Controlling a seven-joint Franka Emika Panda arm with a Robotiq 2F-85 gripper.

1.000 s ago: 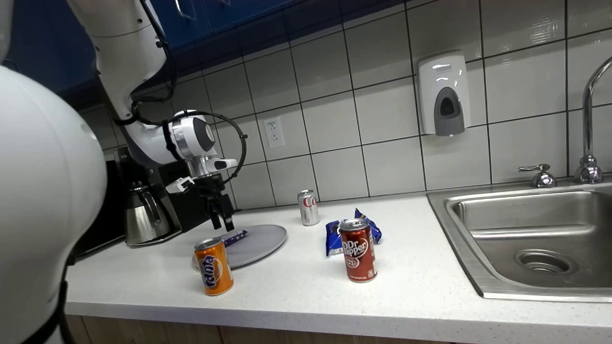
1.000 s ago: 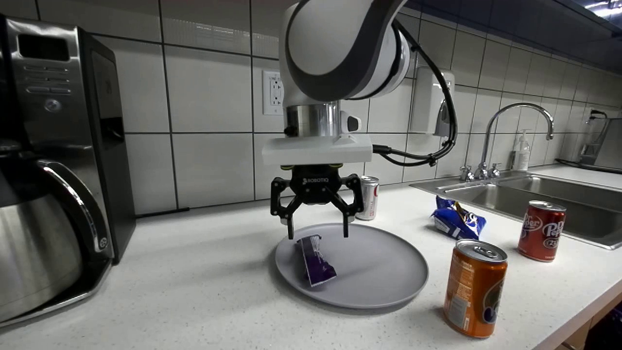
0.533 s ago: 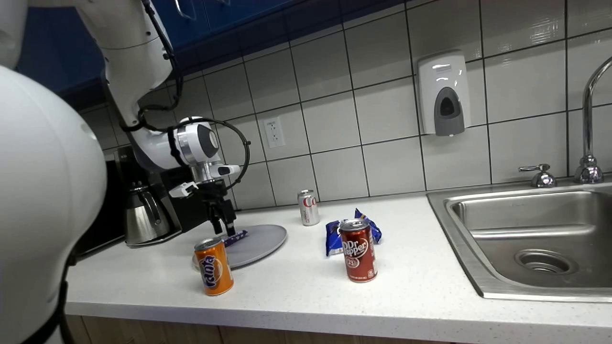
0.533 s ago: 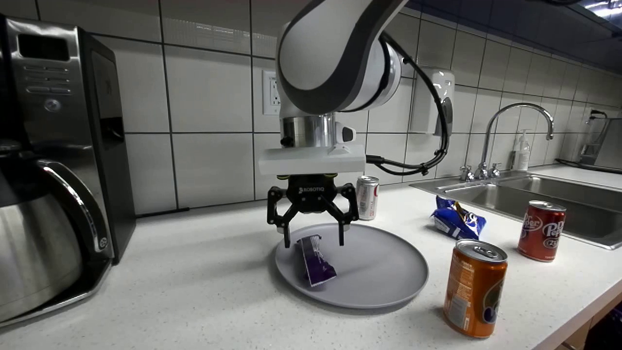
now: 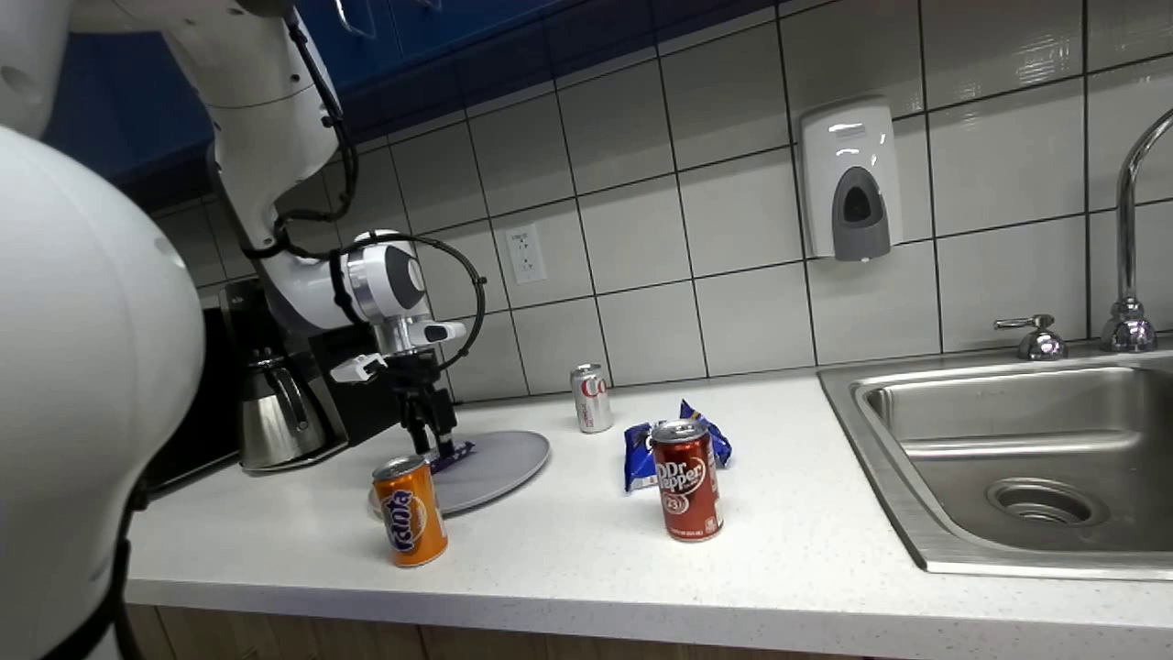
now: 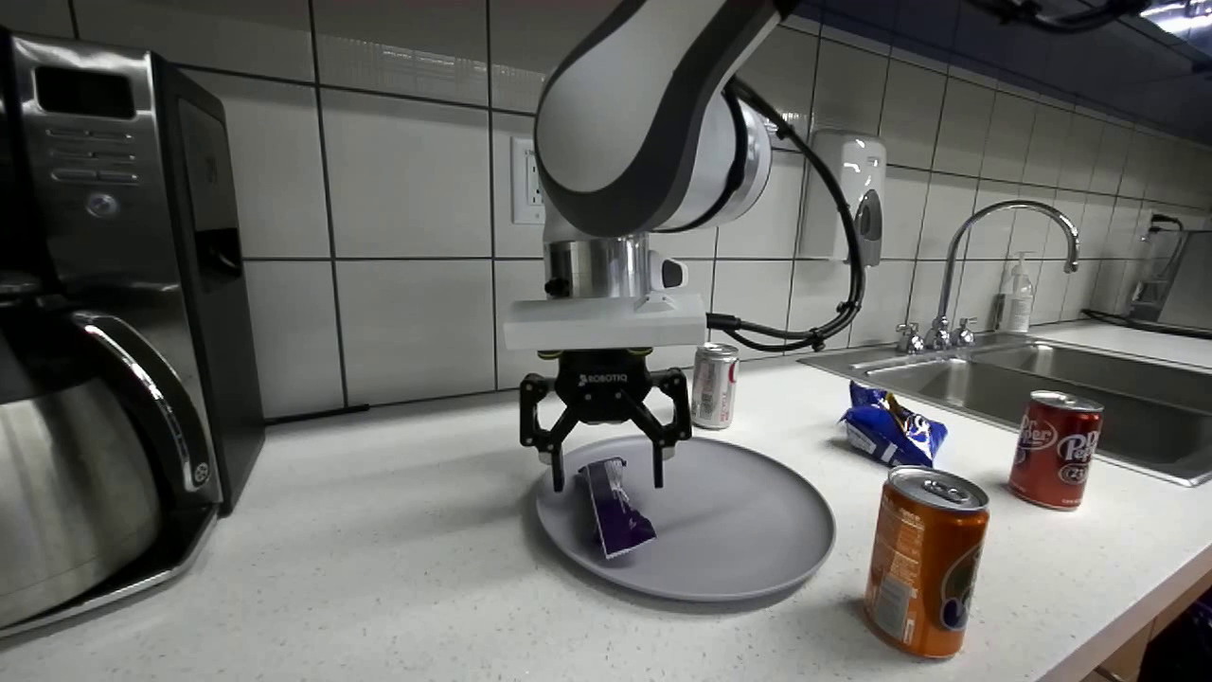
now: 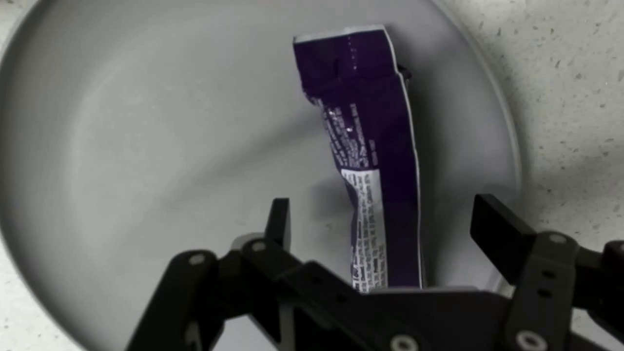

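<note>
Wrist view has the jaws spread wide with nothing gripped: a gap shows between each of the fingertips [image 7: 280, 219] and the purple packet [image 7: 385, 161], whose length runs out from between them. The packet lies on the grey plate [image 7: 146, 122], about midway across the opening, one end hidden under the jaws' own body. In an exterior view the jaws point down over that plate on the counter [image 6: 379, 578]; how close the tips are to its surface I cannot tell. The orange can [image 6: 928, 564], outside the plate's rim, and the silver can [image 6: 715, 388], past the jaws toward the tiled wall [image 6: 407, 322], both stand clear of them. By my judgement the step in hand is lining up on the packet before a grasp. The next move calls for settling low enough to straddle it, with even gaps, then closing without pressing into the plate.
</note>
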